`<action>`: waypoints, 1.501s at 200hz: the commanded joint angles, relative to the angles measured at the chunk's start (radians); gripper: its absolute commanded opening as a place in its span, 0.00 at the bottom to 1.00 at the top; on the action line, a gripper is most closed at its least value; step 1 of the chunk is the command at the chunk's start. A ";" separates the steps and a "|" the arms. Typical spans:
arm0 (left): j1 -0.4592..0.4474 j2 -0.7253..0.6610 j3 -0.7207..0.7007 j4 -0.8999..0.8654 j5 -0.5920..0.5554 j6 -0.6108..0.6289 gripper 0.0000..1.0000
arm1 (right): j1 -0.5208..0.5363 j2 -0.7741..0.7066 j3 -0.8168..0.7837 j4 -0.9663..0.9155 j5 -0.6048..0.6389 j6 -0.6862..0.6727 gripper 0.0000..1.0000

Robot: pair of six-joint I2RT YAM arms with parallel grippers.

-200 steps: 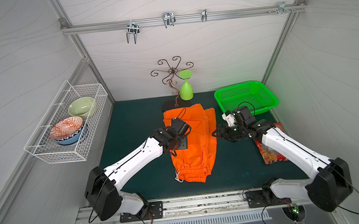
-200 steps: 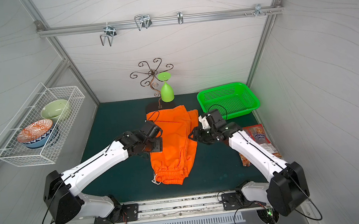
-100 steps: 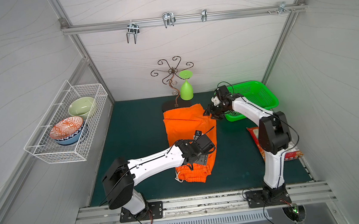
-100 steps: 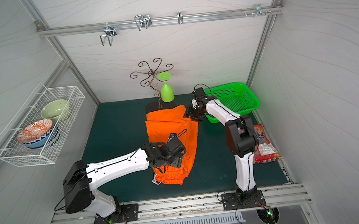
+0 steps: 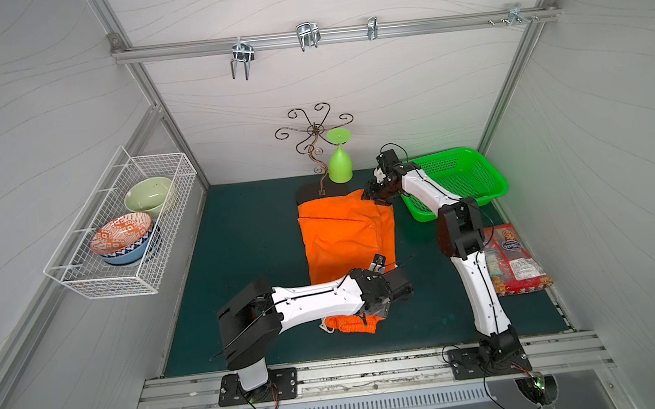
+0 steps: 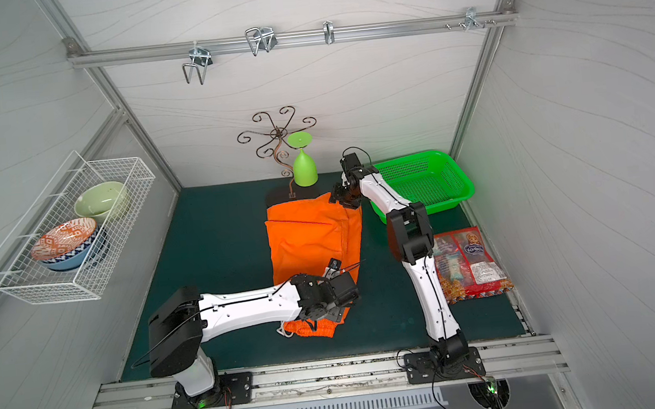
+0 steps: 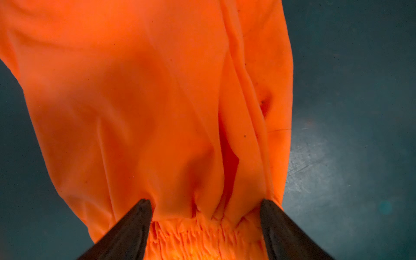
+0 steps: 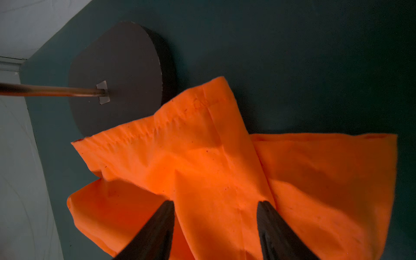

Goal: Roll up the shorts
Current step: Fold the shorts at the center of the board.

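Note:
The bright orange shorts (image 5: 345, 232) (image 6: 312, 235) lie flat on the dark green mat, leg ends toward the back wall. Their gathered waistband (image 5: 352, 325) and white drawstring point to the front rail. My left gripper (image 7: 206, 202) hangs over the waistband end (image 7: 202, 238), open, its black fingertips (image 7: 141, 209) wide apart on the cloth with the gathers between them. My right gripper (image 8: 216, 202) is at the far right leg end (image 5: 374, 199), open. Its fingers are above a fold of the leg cloth (image 8: 213, 162), close to the hem.
A wire stand on a dark round base (image 8: 117, 78) holds an upturned green glass (image 5: 340, 167) right behind the shorts. A green basket (image 5: 478, 170) stands at the back right, a snack packet (image 5: 515, 261) lies at the right edge. A wire rack (image 5: 124, 233) with bowls hangs on the left wall.
Over the second my left gripper moved from the shorts' left middle to the near waistband end. My right gripper moved from the right side to the far leg end.

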 commanded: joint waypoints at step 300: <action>-0.092 -0.191 0.091 -0.168 -0.061 0.148 0.65 | -0.139 -0.199 -0.459 0.451 -0.216 0.083 0.00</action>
